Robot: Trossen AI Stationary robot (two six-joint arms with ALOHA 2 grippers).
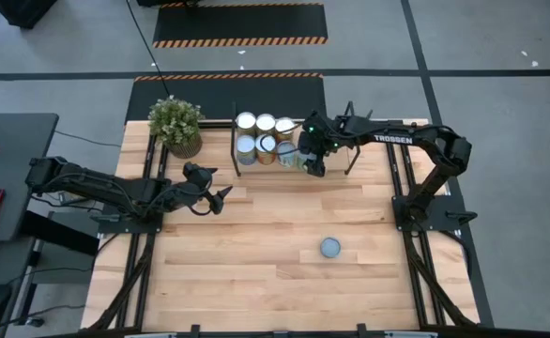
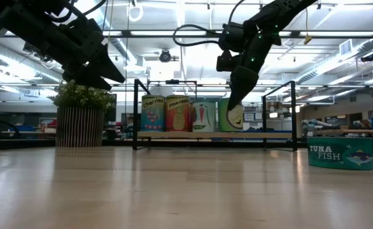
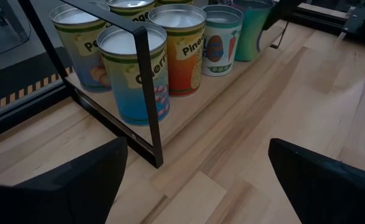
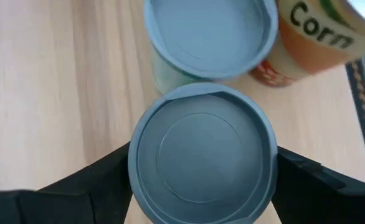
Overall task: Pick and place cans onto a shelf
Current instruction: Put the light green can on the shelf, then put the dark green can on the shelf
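Observation:
The shelf point(image 1: 348, 150) stands at the table's far middle, with several cans point(image 1: 256, 133) upright on its wooden board point(image 2: 269, 135). My right gripper point(image 1: 313, 161) reaches down over the shelf's right part and is shut on a green can with a grey-blue top point(image 4: 202, 165). That can point(image 2: 231, 116) stands at the right end of the front row. A flat teal tuna can point(image 1: 330, 247) lies on the table, near right of centre. My left gripper point(image 1: 215, 197) is open and empty above the table, left of the shelf, facing the cans point(image 3: 170, 56). My right gripper pinches the green can between its two fingers, one on each side of the wall just under the top rim point(image 4: 136, 163). The fingers point(image 4: 101, 180) come from above, pointing down. The can is upright with its bottom at the shelf board point(image 2: 231, 131).
A potted green plant point(image 1: 175, 125) stands at the far left of the table, beside the shelf's left end frame point(image 3: 146, 93). The bare wooden tabletop point(image 1: 256, 272) stretches from the shelf toward the near edge. The tuna can also shows in the low view point(image 2: 341, 152).

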